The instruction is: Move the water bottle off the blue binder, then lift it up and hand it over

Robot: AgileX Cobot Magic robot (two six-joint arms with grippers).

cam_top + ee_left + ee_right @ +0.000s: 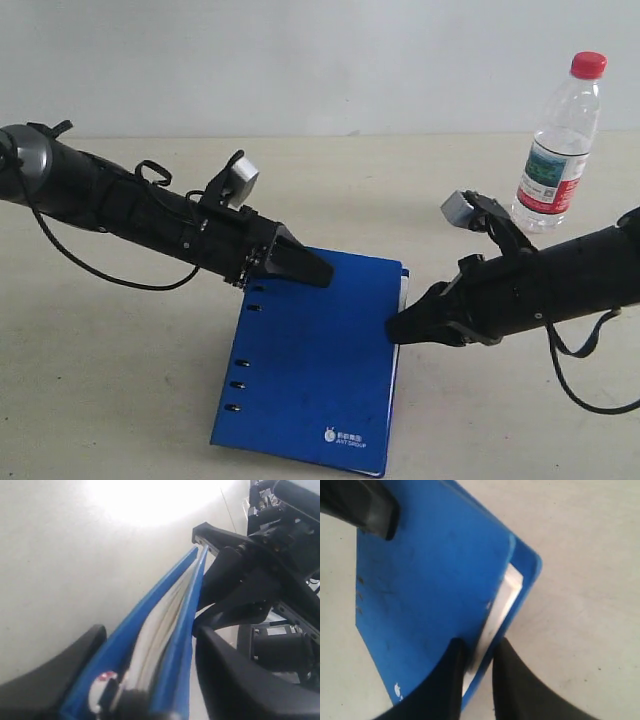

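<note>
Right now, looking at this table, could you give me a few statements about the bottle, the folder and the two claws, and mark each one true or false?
1. The water bottle stands upright on the table, off the blue binder. True.
2. The bottle's cap is blue. False: it is red.
3. The right gripper pinches the binder's open edge. True.
4. The left gripper holds the bottle. False: it is at the binder's far edge, well away from the bottle.
5. The binder lies wide open. False: its covers are together, and pages show only at the edge.
</note>
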